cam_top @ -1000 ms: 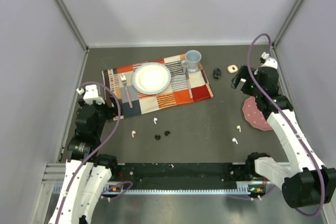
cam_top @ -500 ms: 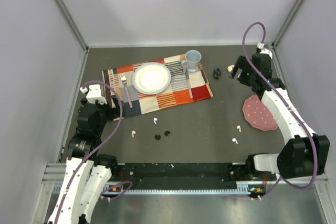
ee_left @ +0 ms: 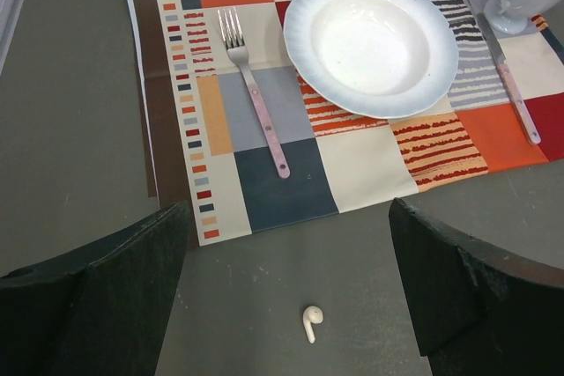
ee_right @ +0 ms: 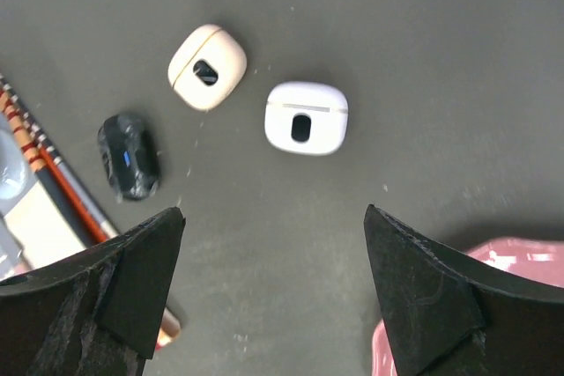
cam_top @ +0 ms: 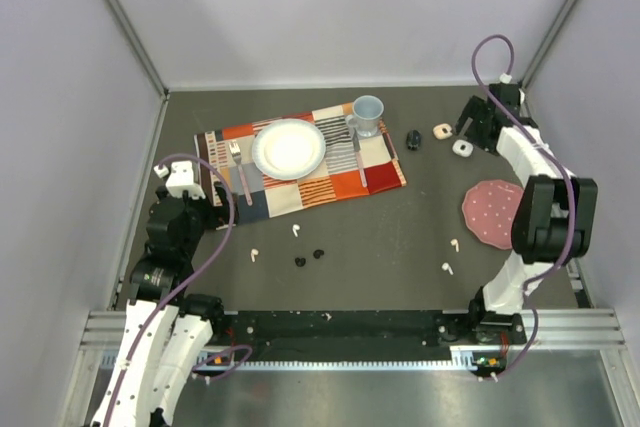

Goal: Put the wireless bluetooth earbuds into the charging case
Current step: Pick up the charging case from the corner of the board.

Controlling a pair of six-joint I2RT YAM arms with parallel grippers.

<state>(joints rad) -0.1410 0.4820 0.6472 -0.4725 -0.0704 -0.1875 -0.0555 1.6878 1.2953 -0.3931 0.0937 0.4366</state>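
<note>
Six earbuds lie loose on the dark desk [cam_top: 400, 209], none of them in a case. Two black earbuds [cam_top: 300, 261] sit close together near the front. A white earbud [ee_left: 311, 321] lies to their left and a second white earbud [cam_top: 296, 230] just behind them. Two more white earbuds [cam_top: 454, 244] lie well off to the right, near a pink dotted mat [cam_top: 493, 214].

The charging cases stand at the far right of the desk, all shut and well apart from every earbud. They are a white charging case [ee_right: 306, 117], a cream charging case [ee_right: 206, 66] just beside it and a black charging case [ee_right: 129, 156] further left.

The right hand [ee_right: 273, 297] hovers above the white charging case with its fingers spread wide. Nothing is between them. In its wrist view the case lies ahead of the gap and clear of both fingers.

The left hand [ee_left: 286, 248] hangs well above the desk at the left side, fingers spread just as wide and holding nothing. The first white earbud lies on the desk below the gap between its fingers.

Beyond that hand a checked placemat [cam_top: 330, 182] carries a white plate [cam_top: 256, 150], a fork [cam_top: 240, 172], a knife [cam_top: 358, 159] and a pale blue mug [cam_top: 367, 115].
</note>
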